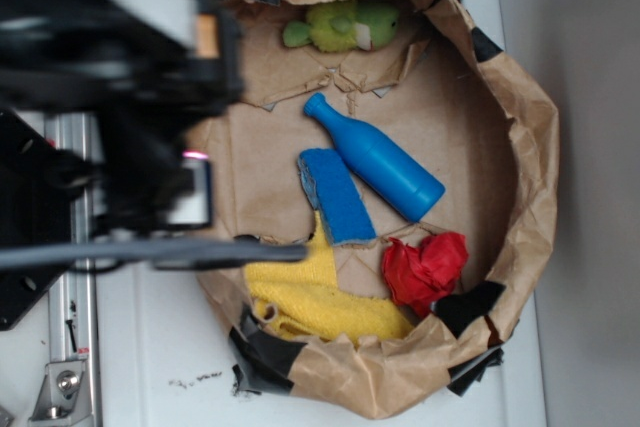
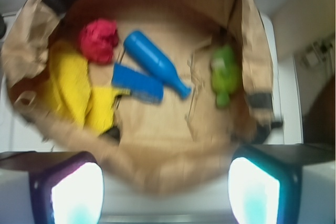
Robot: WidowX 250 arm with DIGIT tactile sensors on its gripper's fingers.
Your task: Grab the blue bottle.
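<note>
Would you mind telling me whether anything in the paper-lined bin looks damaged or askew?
The brown paper liner is torn and ragged, patched with black tape. The blue bottle lies on its side, touching the blue sponge. Nothing is spilled.

Both views are brightly and evenly lit, with soft, faint shadows inside the brown paper basin. The exterior view is fairly sharp on the basin's contents, but the robot arm close to the lens is a dark, out-of-focus mass. The wrist view is smeared with blur throughout, so edges of the blue bottle look soft. The gripper fingers glare white, overexposed.
</note>
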